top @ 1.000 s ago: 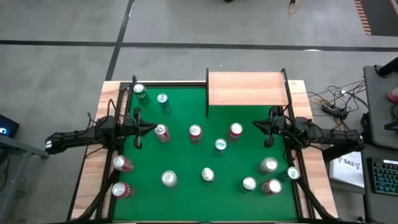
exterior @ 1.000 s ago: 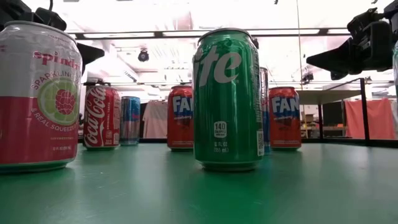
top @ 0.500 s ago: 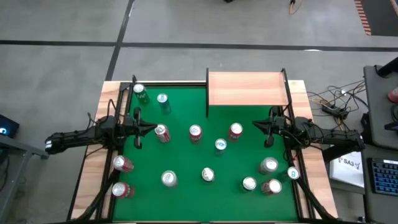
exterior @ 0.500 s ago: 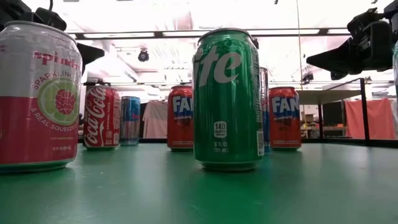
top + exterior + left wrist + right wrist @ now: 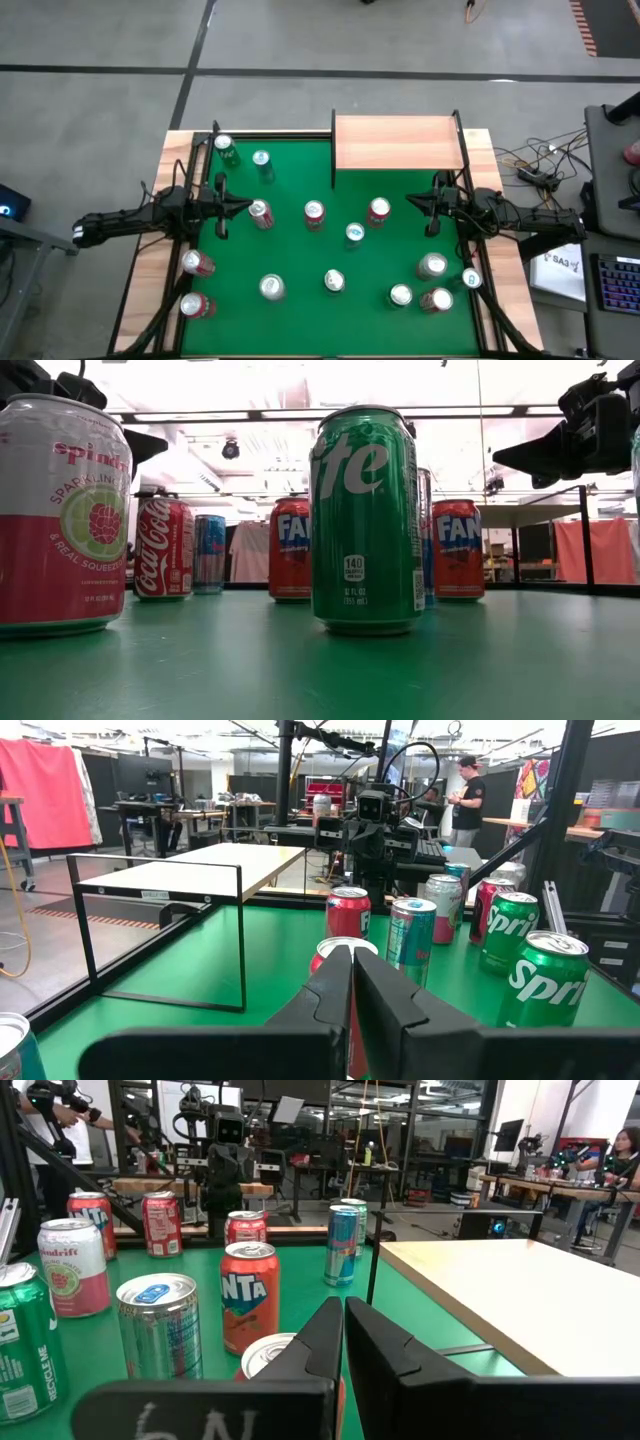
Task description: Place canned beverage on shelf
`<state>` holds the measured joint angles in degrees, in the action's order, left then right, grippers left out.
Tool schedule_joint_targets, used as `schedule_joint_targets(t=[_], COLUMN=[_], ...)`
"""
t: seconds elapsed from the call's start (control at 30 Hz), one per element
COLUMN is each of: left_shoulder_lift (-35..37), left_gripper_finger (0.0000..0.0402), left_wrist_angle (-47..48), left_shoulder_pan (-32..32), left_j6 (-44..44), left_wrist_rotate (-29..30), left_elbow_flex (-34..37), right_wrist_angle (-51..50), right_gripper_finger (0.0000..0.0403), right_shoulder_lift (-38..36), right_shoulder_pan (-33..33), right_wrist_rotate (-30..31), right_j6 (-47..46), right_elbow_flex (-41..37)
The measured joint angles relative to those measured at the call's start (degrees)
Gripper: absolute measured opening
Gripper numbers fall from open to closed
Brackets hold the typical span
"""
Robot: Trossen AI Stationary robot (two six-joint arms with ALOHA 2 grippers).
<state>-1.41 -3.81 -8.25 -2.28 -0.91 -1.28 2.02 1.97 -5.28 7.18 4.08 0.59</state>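
The shelf (image 5: 399,142) stood at the far edge of the green table (image 5: 300,255), toward its right side, its light-wood board bare on thin black posts. Both arms reached in from opposite sides at about mid-table. The left gripper (image 5: 246,208) hung just beside a red-sided can (image 5: 260,213), its fingers (image 5: 400,1005) pressed together with only a thin seam between them and holding nothing; in the left wrist view that red can (image 5: 340,982) sat directly beyond the fingertips. The right gripper (image 5: 409,203) pointed toward a red Fanta can (image 5: 378,211) near the table's middle, and its fingers (image 5: 385,1350) were likewise closed and empty. Whether either fingertip actually touched its nearest can was hard to judge from overhead. More cans stood upright and scattered across the felt: two at the far left corner, including a green one (image 5: 224,150), several across the middle, and a cluster at the near right. From table height, a green Sprite can (image 5: 366,520) filled the centre, a pink-and-white Spindrift can (image 5: 62,515) stood near at the left, and a Coca-Cola can (image 5: 164,547) stood farther back. No can was on the shelf.
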Motion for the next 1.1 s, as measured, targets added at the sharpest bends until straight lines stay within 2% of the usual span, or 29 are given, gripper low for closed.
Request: schedule_joint_targets(t=[0.4,0.43,0.5,0.53,0.63,0.7,1.1], left_shoulder_lift=[0.0,0.0,0.0,0.1,0.0,0.0,-0.4], left_gripper_finger=[0.0000,0.0000,0.0000,0.0000,0.0000,0.0000,0.0000], left_wrist_angle=[-0.8,-2.3,-6.9,-8.9,-15.2,-17.7,-20.7], left_shoulder_pan=[0.0,0.0,0.1,0.1,0.0,0.0,0.0], left_j6=[0.8,-1.5,-11.6,-13.9,-14.6,-14.7,-17.4], left_wrist_rotate=[0.0,0.0,0.0,0.5,2.5,2.5,2.5], left_elbow_flex=[0.0,0.0,0.0,0.0,0.0,0.0,0.0], right_wrist_angle=[0.0,0.0,0.0,0.0,0.3,1.1,3.8], right_gripper_finger=[0.0009,0.0009,0.0009,0.0009,0.0009,0.0009,0.0009], right_shoulder_lift=[0.0,0.0,0.0,0.0,0.0,0.0,0.0], right_shoulder_pan=[0.0,0.0,0.0,0.0,0.0,0.0,0.0], right_wrist_rotate=[0.0,0.0,0.0,0.0,0.0,0.2,0.1], right_j6=[0.0,-0.2,-4.1,-7.6,-18.5,-22.4,-23.9], right_elbow_flex=[0.0,0.0,0.0,0.0,0.0,0.0,0.0])
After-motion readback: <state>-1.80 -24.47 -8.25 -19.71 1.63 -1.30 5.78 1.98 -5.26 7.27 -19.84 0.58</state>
